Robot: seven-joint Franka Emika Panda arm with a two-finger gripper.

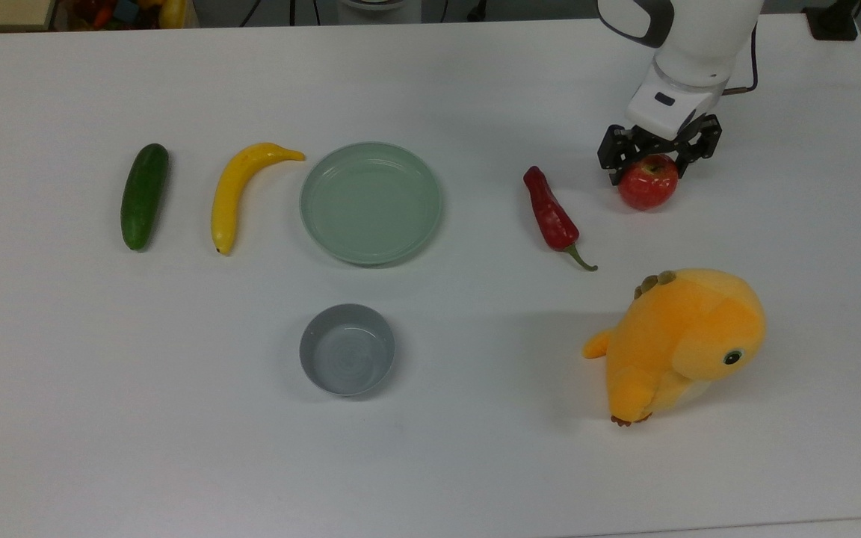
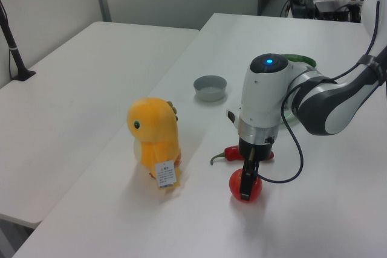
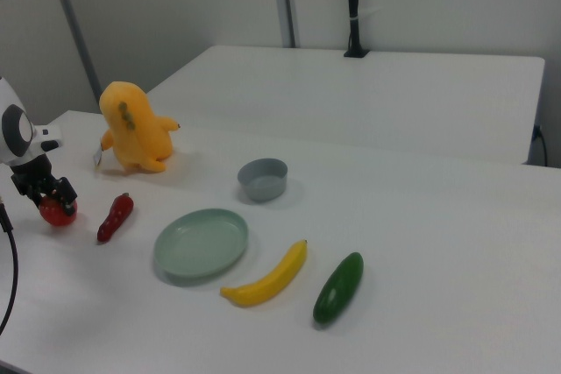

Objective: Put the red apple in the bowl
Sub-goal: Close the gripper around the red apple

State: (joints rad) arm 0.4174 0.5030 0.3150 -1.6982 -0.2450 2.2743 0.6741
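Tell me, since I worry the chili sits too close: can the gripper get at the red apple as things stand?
Probably yes. The gripper is already down over the red apple, an open finger on each side. The chili pepper lies apart toward the top view's left, and the plush toy sits well clear.

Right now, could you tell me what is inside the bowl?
Nothing: the bowl shows a bare grey floor. The apple sits on the table under the gripper, whose fingers straddle it.
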